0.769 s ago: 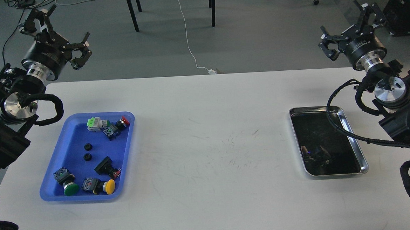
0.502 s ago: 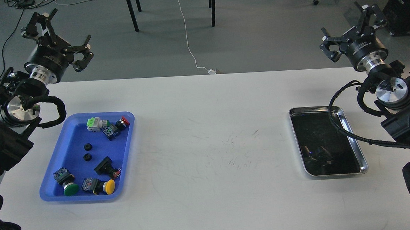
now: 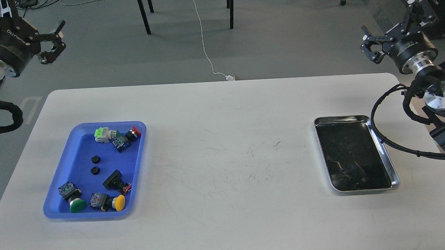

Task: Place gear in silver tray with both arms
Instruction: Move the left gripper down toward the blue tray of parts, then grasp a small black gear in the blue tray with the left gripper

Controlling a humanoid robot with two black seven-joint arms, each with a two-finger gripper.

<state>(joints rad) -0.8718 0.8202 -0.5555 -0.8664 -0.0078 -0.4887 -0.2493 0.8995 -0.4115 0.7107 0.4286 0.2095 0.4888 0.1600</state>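
Note:
Two small black gears (image 3: 95, 159) (image 3: 94, 170) lie in the middle of the blue plastic tray (image 3: 141, 152) on the left of the white table. The silver tray (image 3: 384, 151) lies on the right with a dark, bare reflective bottom. My left gripper (image 3: 25, 23) is open and empty, high at the far left beyond the table's back edge, well away from the gears. My right gripper (image 3: 394, 26) is open and empty, raised beyond the back right corner, behind the silver tray.
The blue tray also holds several push-button switches with green (image 3: 77, 205), yellow (image 3: 119, 202) and red (image 3: 135, 131) caps. A black cable (image 3: 395, 145) from my right arm hangs over the silver tray's right rim. Chair legs and a white cord stand on the floor behind the table.

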